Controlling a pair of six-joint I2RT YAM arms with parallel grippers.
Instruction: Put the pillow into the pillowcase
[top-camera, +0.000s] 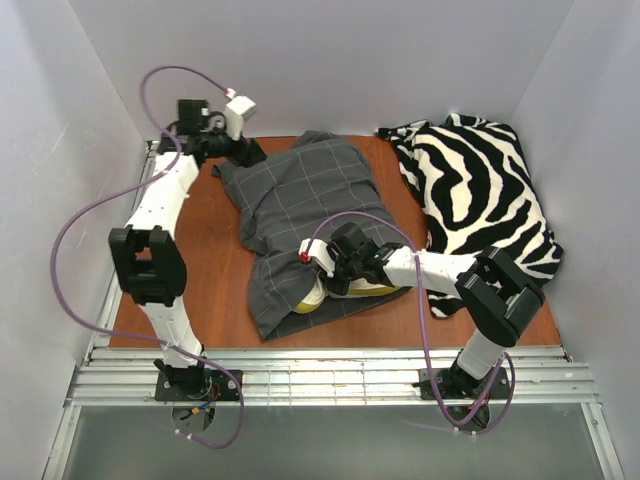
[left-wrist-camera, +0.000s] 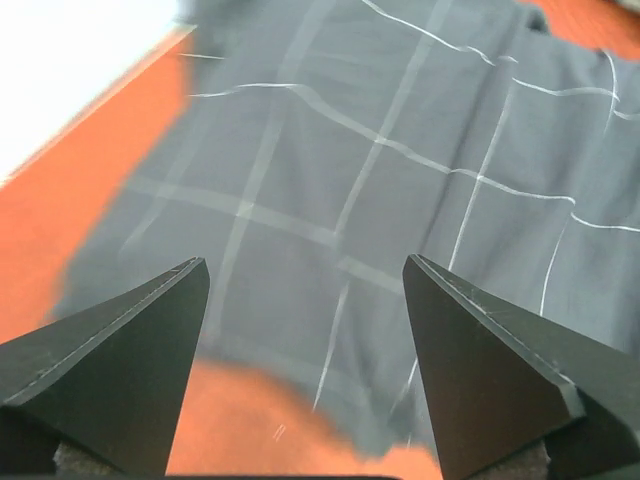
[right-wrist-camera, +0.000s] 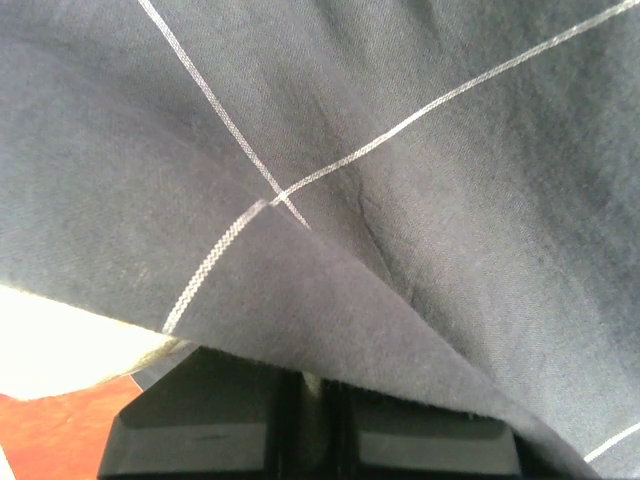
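The dark grey pillowcase (top-camera: 300, 205) with light grid lines lies in the middle of the table, bulging over the pillow. Only the pillow's (top-camera: 312, 299) yellow-green edge and a cream patch stick out at its near end. My right gripper (top-camera: 320, 264) sits at that opening. In the right wrist view the pillowcase (right-wrist-camera: 400, 150) drapes over its shut fingers (right-wrist-camera: 312, 385), a cream sliver shows between them, and the pillow (right-wrist-camera: 60, 350) shows at the left. My left gripper (top-camera: 247, 152) is open and empty at the far left corner, just above the pillowcase (left-wrist-camera: 380, 180).
A black-and-white zebra-striped fabric (top-camera: 470, 190) lies bunched at the back right, reaching the right arm's elbow. The orange-brown table (top-camera: 215, 260) shows left of the pillowcase. White walls close in on three sides. A metal rail (top-camera: 330, 375) runs along the near edge.
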